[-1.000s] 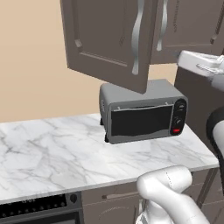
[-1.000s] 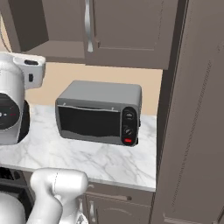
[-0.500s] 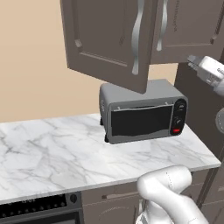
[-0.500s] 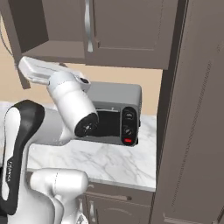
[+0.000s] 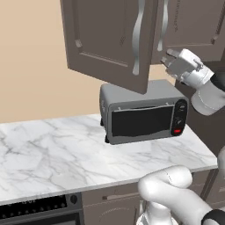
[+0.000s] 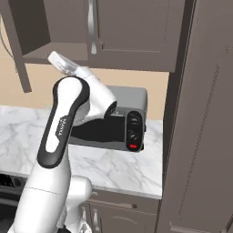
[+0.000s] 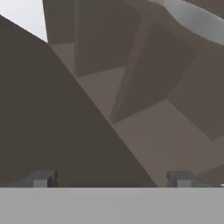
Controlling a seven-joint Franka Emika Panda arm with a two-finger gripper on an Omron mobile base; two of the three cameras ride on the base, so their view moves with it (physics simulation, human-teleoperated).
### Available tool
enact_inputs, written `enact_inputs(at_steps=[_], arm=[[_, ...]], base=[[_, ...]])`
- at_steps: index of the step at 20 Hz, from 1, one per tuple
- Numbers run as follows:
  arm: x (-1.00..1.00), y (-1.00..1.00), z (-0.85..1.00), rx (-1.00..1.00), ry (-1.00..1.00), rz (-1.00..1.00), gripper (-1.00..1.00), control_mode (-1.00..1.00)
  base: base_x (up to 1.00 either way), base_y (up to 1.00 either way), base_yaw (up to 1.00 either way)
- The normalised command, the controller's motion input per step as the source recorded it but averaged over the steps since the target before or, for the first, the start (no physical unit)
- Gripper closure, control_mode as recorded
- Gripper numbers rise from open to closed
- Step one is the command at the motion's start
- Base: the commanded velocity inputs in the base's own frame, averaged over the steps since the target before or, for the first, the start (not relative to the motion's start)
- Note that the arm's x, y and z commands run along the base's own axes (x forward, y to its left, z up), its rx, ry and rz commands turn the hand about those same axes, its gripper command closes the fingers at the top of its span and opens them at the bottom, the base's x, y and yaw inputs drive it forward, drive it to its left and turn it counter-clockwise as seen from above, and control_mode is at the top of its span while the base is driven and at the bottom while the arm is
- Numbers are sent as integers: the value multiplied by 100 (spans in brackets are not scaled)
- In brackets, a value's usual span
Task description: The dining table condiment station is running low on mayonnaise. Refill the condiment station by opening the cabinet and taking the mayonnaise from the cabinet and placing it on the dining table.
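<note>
- Cabinet [image 5: 110,39]: the left door stands swung out over the counter; the right door, with its curved silver handle [image 5: 164,19], looks shut. Opening step judged done for one door at least.
- Through the open side, the right base view shows a bare shelf board and dark interior of the cabinet [image 6: 32,27]; nothing can be made out standing on the visible part.
- Gripper [image 5: 172,61]: raised to the cabinet's lower edge, just beside the open door's free edge, above the toaster oven [image 5: 143,116]. In the hand view its two tips sit wide apart at the bottom, with only cabinet panels between them. Pincer is released and carries nothing.
- Gripper in the right base view [image 6: 61,63]: white hand pointing up toward the open compartment, near the underside of the shelf.
- Mayonnaise: cannot be located in these frames; presumably deeper in the cabinet or on a level hidden from all three cameras. Not picked up yet.
- Dining table: not identifiable here; the marble counter [image 5: 52,154] under the toaster oven runs along the wall over an oven front, so it is not taken as the goal.
- Judged progress: early. Left to do: find and grasp the jar, withdraw past the door, drive to the table, set it down.
</note>
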Motion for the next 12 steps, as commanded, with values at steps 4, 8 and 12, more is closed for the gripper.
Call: enact_inputs(at_steps=[4, 8, 12], arm=[[13, 78, 9, -4, 12, 9, -100, -100], [-6, 86, 20, -10, 6, 3, -100, -100], [-9, 77, 12, -8, 8, 5, -100, -100]], base=[[0, 0, 0], [0, 0, 0], [0, 0, 0]])
